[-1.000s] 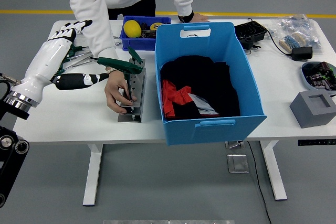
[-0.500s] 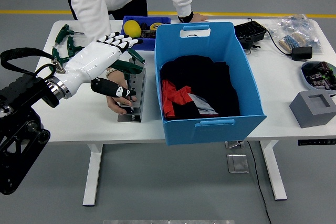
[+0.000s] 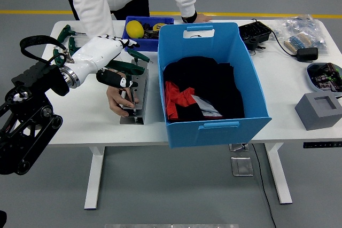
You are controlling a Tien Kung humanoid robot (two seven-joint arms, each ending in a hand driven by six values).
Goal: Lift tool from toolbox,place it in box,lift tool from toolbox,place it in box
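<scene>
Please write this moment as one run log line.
left hand: open, over metal tool rack | green-handled tool: in rack | person's hand: on rack | blue box: beside

Left hand [image 3: 107, 60] reaches in from left, fingers loosely extended, thumb below, holding nothing.

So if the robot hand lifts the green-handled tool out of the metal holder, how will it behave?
The green-handled tool looks rigid, so it should not flex. Its wide T-shaped handle may make it top-heavy and swing. The metal holder could lift too, probably why a person's hand presses it down.
</scene>
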